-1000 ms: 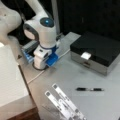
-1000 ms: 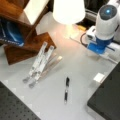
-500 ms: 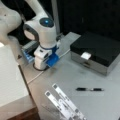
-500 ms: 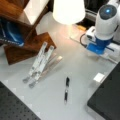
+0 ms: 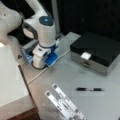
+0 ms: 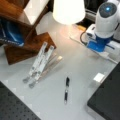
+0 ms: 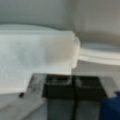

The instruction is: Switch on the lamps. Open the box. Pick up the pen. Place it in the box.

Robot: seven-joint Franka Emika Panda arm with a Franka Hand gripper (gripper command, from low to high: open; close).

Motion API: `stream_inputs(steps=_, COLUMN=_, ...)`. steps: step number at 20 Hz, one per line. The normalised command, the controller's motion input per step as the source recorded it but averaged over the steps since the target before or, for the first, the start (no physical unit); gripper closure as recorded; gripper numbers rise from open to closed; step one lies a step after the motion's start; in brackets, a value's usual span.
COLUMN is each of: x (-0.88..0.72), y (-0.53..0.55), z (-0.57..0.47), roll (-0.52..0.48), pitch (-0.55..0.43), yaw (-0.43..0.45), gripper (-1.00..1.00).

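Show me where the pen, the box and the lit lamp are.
pen (image 5: 89, 89), a front view, mid barrel.
box (image 5: 100, 47), a front view, black lid.
lamp (image 6: 68, 11), a front view, glowing shade.

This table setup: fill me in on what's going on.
The arm's hand is down at a front view's left, over the white switch on a white cable, away from the pen and box. A lamp glows in a front view. The box is still shut, with its black lid down. The pen lies loose on the table, untouched.
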Motion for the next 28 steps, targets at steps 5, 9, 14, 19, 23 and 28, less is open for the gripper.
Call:
stream_inputs(steps=5, x=-0.1, y=-0.17, z=0.35, roll=0.025, pitch=-0.141, yaw=-0.034, gripper=1.0)
stream_inputs(steps=9, x=0.15, y=-0.11, z=0.37, roll=0.007, pitch=-0.042, yaw=-0.053, gripper=1.0)
stream_inputs(steps=14, x=0.3, y=-0.06, z=0.29, roll=-0.01, pitch=0.065, yaw=-0.086, gripper=1.0)
stream_inputs(steps=19, x=0.4, y=0.07, z=0.32, roll=-0.028, pitch=0.183, yaw=-0.138, gripper=-1.0)
stream_inputs(steps=23, x=0.47, y=0.16, z=0.36, roll=-0.033, pitch=0.255, yaw=-0.13, gripper=-1.0)
stream_inputs(steps=28, x=0.42, y=0.11, z=0.3, roll=-0.044, pitch=0.301, yaw=-0.071, gripper=-1.0)
